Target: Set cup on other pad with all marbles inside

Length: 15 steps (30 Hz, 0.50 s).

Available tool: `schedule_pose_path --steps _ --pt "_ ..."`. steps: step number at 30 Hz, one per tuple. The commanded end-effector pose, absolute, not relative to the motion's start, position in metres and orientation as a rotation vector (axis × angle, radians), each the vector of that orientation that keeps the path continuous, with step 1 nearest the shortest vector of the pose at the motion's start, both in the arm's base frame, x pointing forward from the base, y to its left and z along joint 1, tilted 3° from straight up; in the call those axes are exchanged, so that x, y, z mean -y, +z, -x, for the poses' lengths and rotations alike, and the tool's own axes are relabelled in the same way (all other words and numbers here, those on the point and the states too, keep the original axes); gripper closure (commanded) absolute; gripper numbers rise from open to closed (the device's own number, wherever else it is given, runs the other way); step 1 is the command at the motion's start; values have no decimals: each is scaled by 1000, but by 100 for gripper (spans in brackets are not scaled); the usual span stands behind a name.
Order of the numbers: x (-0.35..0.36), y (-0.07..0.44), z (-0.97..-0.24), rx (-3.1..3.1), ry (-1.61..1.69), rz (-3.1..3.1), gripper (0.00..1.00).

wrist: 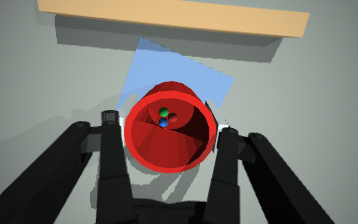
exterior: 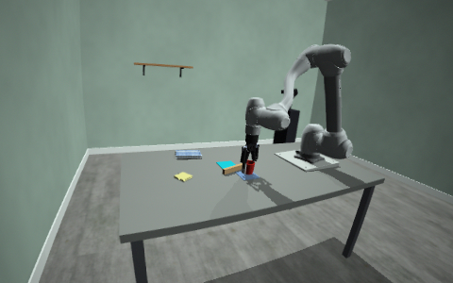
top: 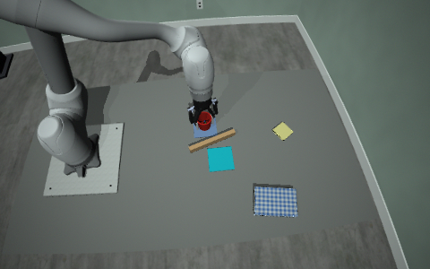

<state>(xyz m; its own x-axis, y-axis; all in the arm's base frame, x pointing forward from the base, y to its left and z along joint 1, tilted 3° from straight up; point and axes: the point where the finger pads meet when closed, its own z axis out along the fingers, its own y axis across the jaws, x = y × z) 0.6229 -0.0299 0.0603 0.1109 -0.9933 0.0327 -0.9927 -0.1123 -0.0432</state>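
Note:
A red cup [top: 202, 119] stands over the light blue pad [top: 205, 130], just behind the wooden rail [top: 212, 140]. My gripper [top: 202, 117] reaches down over it, one finger on each side of the cup, and is shut on it. In the wrist view the cup [wrist: 170, 127] sits between the fingers of the gripper [wrist: 170, 132], with a green, a blue and a red marble [wrist: 169, 117] at its bottom. I cannot tell if its base touches the blue pad [wrist: 175, 70]. The cyan pad [top: 220, 159] lies on the other side of the rail [wrist: 172, 15].
A yellow square [top: 282, 131] lies to the right of the rail. A blue checked cloth [top: 275, 201] lies at the front right. The arm's base plate [top: 85, 159] is at the left. The table edge runs along the right.

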Motion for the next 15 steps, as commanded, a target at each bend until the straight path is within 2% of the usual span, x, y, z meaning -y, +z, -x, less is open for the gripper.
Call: schedule_pose_path --steps 1,15 --pt "30 67 -623 -2086 -83 2334 51" --pt "29 99 -621 -2086 -83 2334 51"
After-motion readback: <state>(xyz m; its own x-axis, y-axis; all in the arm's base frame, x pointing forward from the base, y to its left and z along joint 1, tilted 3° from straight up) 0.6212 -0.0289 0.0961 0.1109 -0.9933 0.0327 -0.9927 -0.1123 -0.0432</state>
